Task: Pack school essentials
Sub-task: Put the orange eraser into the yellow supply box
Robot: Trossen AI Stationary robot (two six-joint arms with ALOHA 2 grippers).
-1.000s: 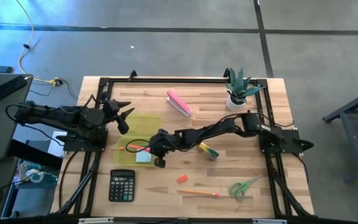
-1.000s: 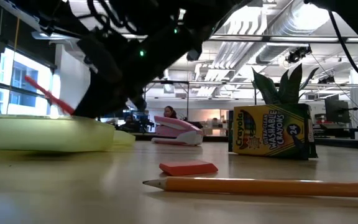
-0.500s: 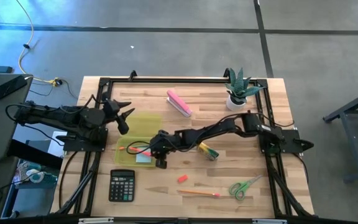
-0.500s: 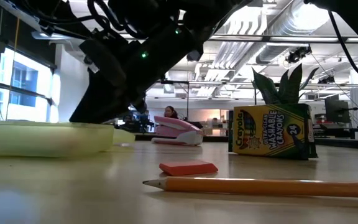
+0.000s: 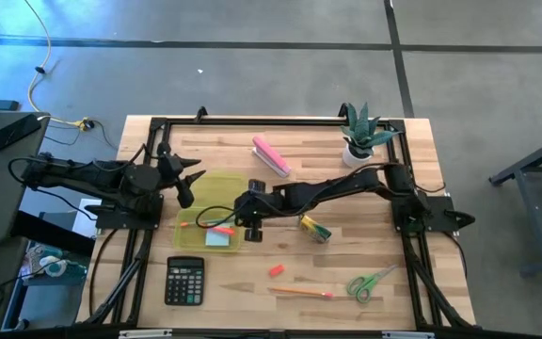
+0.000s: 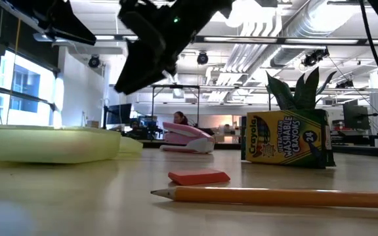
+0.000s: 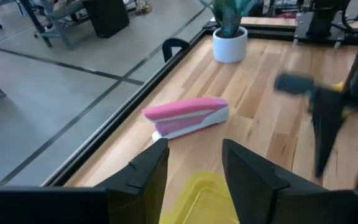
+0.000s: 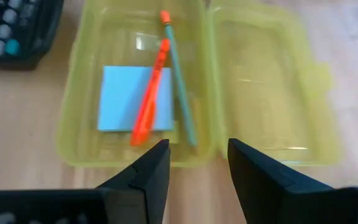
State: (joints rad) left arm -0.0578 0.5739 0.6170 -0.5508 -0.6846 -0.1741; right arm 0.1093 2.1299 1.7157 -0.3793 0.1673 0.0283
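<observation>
An open yellow-green case point(image 5: 205, 226) lies on the table's left half, its lid point(image 5: 222, 185) folded flat toward the far side. In it lie a light-blue note pad point(image 8: 135, 99), a red-orange marker point(image 8: 149, 102) across the pad, and a thin pencil point(image 8: 179, 87). My right gripper point(image 5: 248, 233) hangs open above the case's right edge, with nothing between its fingers point(image 8: 197, 168). My left gripper point(image 5: 193, 179) stands open at the far left, above the lid's left edge, empty point(image 7: 194, 168). A crayon box point(image 5: 314, 228), an eraser point(image 5: 277, 270), a second pencil point(image 5: 301, 293) and scissors point(image 5: 370, 282) lie on the table.
A black calculator point(image 5: 184, 281) sits near the front left corner, just in front of the case. A pink stapler point(image 5: 271, 156) lies at the far middle, and a potted plant point(image 5: 360, 141) stands at the far right. Black frame rails run along the table's edges.
My right gripper has let go of the red-orange marker, which stuck up slanting from the case and now lies flat on the note pad. The gripper has then risen clear of the case and drawn back a little toward the table's right and far side.
</observation>
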